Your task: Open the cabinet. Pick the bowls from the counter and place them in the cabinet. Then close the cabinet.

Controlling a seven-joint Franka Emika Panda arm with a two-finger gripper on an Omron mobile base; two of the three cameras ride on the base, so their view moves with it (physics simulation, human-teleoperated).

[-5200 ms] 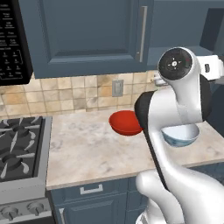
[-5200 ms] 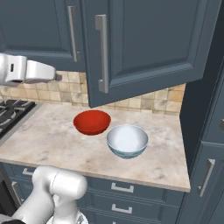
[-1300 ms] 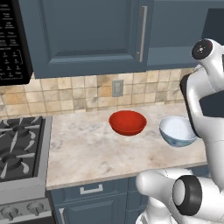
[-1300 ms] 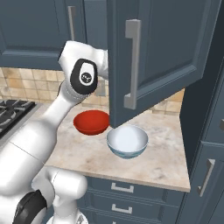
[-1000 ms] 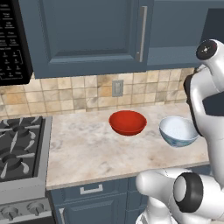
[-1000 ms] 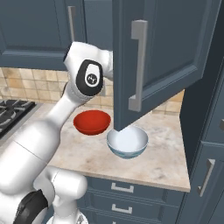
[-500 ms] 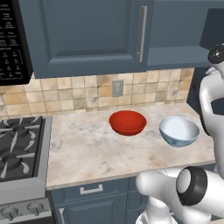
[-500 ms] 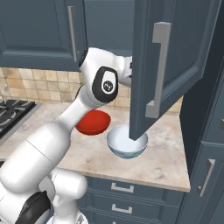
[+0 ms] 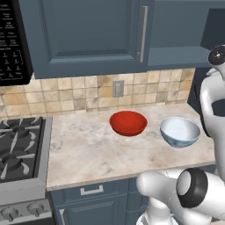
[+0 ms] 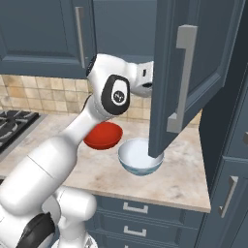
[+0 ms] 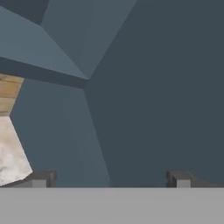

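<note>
Bowls come first as you look out from the base: the white bowl (image 9: 179, 131) with its blue pattern sits nearest the counter (image 9: 88, 154) front edge, and the red bowl (image 9: 128, 122) lies just beside it at its 10 o'clock in the left base view, a little further back. Both rest upright on the beige slab, apart from each other and untouched.

At 9 o'clock from the bowls in that view you have the black gas stove (image 9: 17, 151) butting against the counter end, with a microwave (image 9: 13, 41) hanging above it. Behind the bowls, the tiled backsplash (image 9: 79, 94) carries a wall outlet (image 9: 117, 88) at about 12 o'clock of the red bowl.

Higher up, the cabinet (image 10: 43, 36) has its right door (image 10: 191, 72) swung out toward you; in the right base view its lower corner hangs in front of the white bowl and hides part of the rim. The left door is flush shut, its bar handle (image 9: 142, 33) vertical.

Your gripper (image 11: 109, 179) is up behind the open door, fingers (image 11: 41, 178) spread wide with nothing between them, facing the blue-grey inside faces of the cabinet.
</note>
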